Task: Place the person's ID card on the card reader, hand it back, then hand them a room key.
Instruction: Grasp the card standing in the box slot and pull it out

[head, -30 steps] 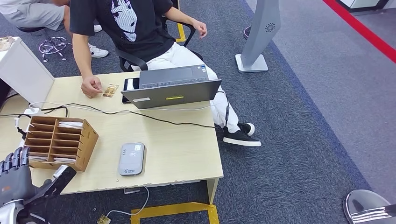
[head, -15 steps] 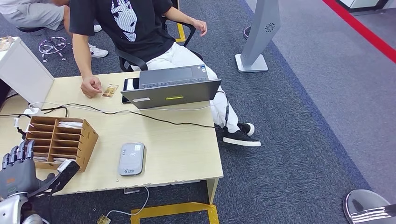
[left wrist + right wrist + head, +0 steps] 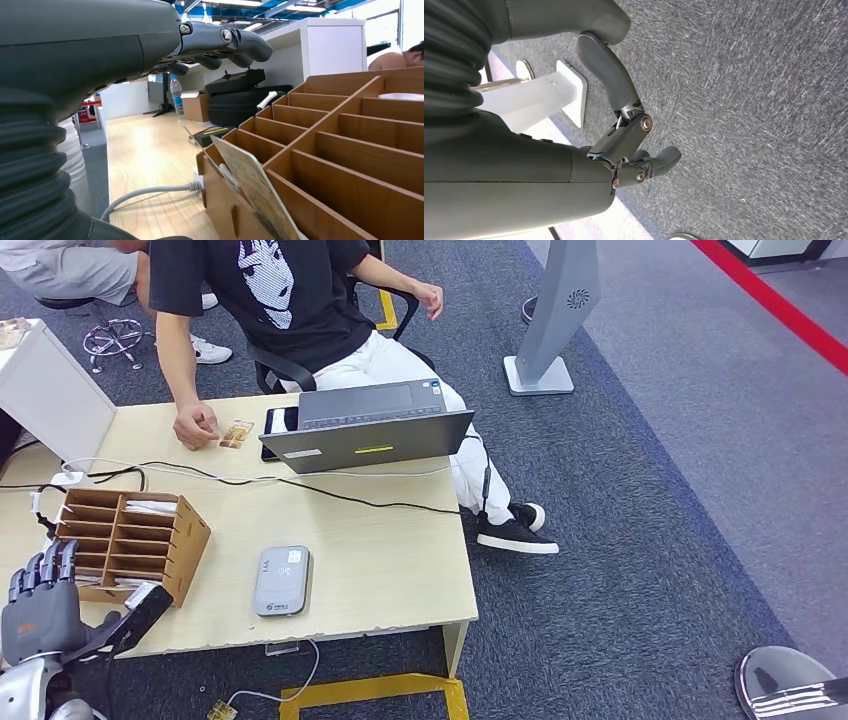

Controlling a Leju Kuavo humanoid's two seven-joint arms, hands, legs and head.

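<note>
The ID card (image 3: 237, 433) lies flat at the counter's (image 3: 380, 560) far edge, just beside the person's hand (image 3: 196, 426) and next to the laptop (image 3: 366, 436). The card reader (image 3: 281, 580) sits near the counter's near edge, well apart from the card. The left hand (image 3: 45, 607) hovers at the near left corner — fingers spread, holding nothing — just in front of the wooden organizer (image 3: 130, 540), whose slots hold white cards. The right hand (image 3: 634, 145) hangs over the carpet, fingers curled loosely with nothing in them.
</note>
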